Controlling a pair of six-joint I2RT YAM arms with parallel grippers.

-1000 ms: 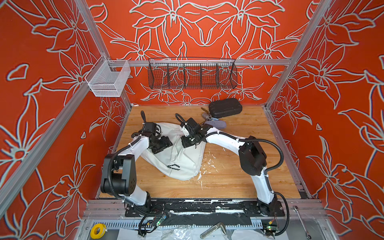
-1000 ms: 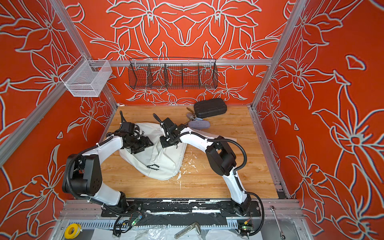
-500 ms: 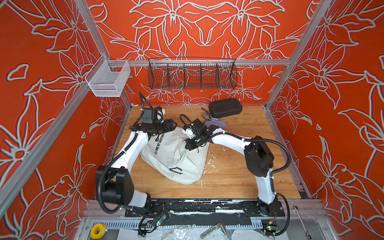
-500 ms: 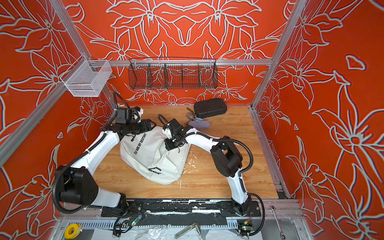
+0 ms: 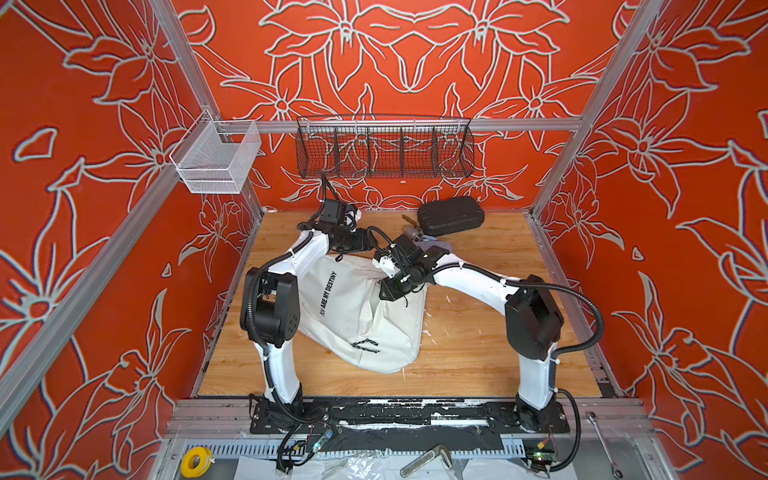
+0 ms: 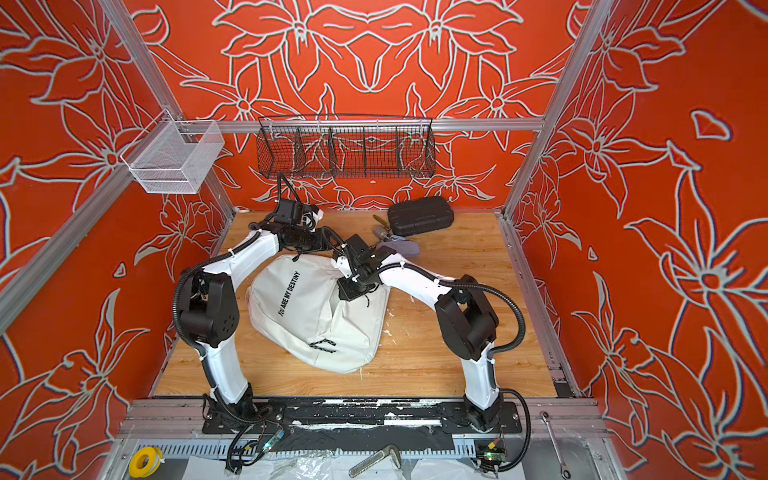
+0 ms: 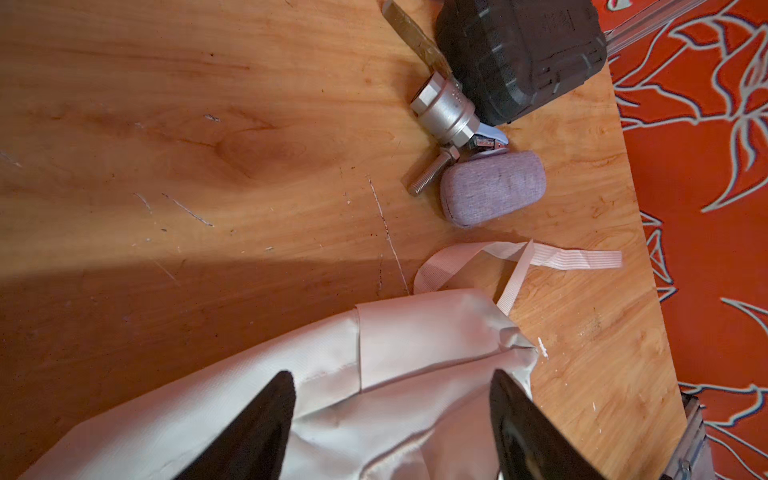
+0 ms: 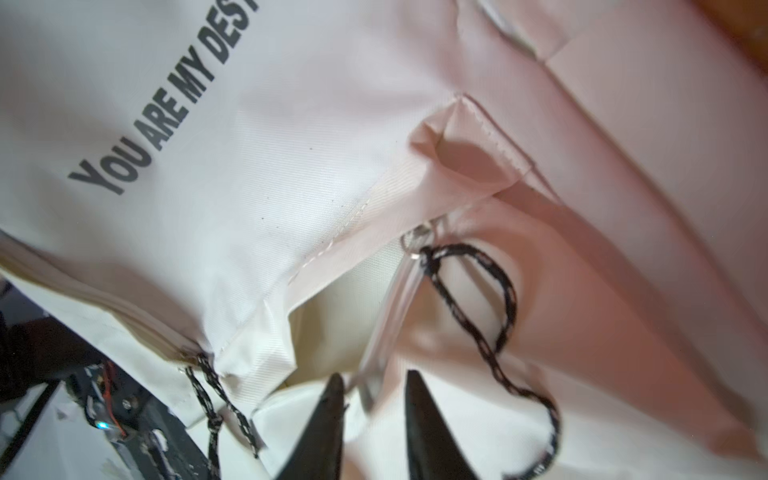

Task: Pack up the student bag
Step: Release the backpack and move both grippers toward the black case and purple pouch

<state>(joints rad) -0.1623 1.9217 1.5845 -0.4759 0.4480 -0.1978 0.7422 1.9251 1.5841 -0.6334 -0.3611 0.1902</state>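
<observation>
Student bag (image 5: 353, 316) lay slumped on the wooden table (image 5: 478, 353), left of centre in both top views, between the two arms. The print side faced up and its far end pointed at the back wall. The lettering (image 5: 328, 293) ran lengthwise along the panel. In the right wrist view I noted the bag (image 8: 291, 124) with a zipper gap showing cream lining, and a black zipper cord (image 8: 498, 299) looped loose from a small ring beside it.

Right gripper (image 8: 374, 374) sat over that gap, with its fingers (image 8: 428, 424) parted a little. A pale blurred strip ran from the ring down between them. I could not tell whether it touched either finger. In a top view the right gripper (image 5: 384, 295) was low on the bag's upper right edge.

Left gripper (image 7: 392, 374) hung over the bag's far corner (image 7: 415, 332) with its fingers (image 7: 266, 419) spread wide and fabric showing between them. I could not tell whether they touched it. In a top view it (image 6: 316, 241) sat just behind the bag.

A white strap (image 7: 519, 257) trailed off that corner onto the wood. Just beyond it lay the lavender pouch (image 7: 492, 187), with a bolt (image 7: 428, 174) touching its end and a metal valve fitting (image 7: 446, 110) next to that. The fitting rested against the black hard case (image 7: 519, 54), which sat near the back wall (image 5: 451, 216).

Above, on the rail, were a black wire basket (image 5: 384, 149) and a white mesh basket (image 5: 216, 162).
</observation>
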